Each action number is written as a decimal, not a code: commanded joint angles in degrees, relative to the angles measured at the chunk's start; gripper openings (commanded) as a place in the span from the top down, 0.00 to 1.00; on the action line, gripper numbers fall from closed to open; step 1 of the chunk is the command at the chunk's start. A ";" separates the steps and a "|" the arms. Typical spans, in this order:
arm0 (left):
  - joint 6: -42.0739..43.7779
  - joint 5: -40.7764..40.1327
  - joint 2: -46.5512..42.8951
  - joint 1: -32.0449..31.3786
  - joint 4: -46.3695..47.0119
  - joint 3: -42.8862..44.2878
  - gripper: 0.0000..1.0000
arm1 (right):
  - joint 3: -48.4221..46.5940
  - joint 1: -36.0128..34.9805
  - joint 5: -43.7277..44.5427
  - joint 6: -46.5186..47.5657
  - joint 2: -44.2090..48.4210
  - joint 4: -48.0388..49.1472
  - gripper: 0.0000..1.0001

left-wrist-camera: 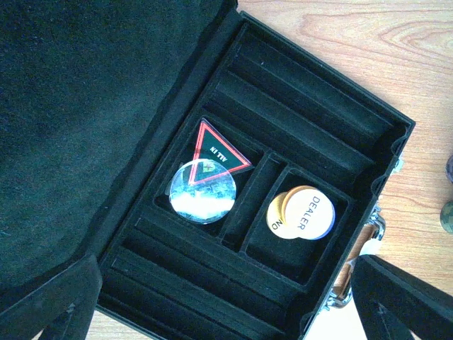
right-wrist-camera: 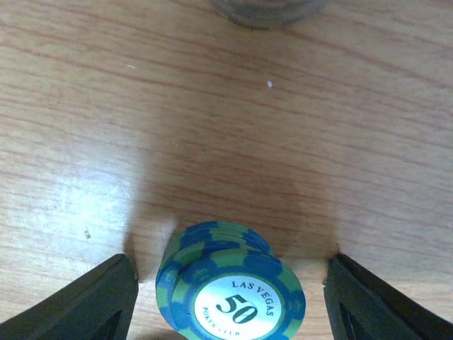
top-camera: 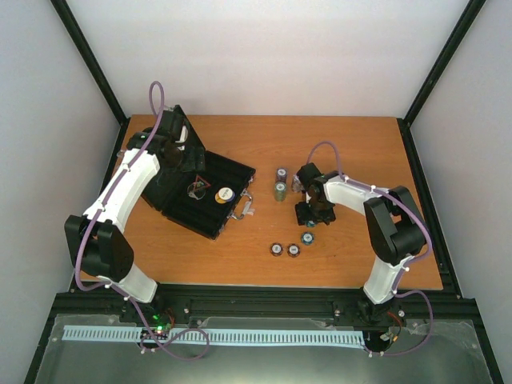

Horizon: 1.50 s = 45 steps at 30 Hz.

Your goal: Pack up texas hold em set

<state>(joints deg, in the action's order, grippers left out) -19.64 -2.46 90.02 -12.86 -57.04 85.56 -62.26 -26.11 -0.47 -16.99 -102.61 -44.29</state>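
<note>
Right wrist view puts the blue-and-green chip stack, its top chip marked 50, upright on the desk between the fingers of our right end effector. A gap shows on both sides, so the jaws are apart and nothing is gripped yet.

We judge the step in hand to be picking up this stack. To do it well we should:
- centre the stack so both pads meet it together;
- come low enough to catch the bottom chips;
- squeeze squarely, since the upper chips sit slightly offset and a lopsided push could spill them.

Another stack shows at the top edge of that view, so we want a straight lift.

From above, two tall stacks and low chip piles sit around the desk's middle. The open case lies toward the far left corner of the desk. It holds the triangular token, a clear disc and the dealer discs, and its long grooves look empty. Our left end effector hovers over it, jaws wide, holding nothing.
</note>
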 commanded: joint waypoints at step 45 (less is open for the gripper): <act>1.16 -0.88 -0.79 -0.17 0.11 -1.02 0.00 | -7.85 0.53 -3.05 0.43 1.93 -8.22 0.56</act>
<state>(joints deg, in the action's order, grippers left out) -19.62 -3.40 90.02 -12.86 -57.01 84.95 -66.00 -25.96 -1.43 -16.36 -102.39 -48.99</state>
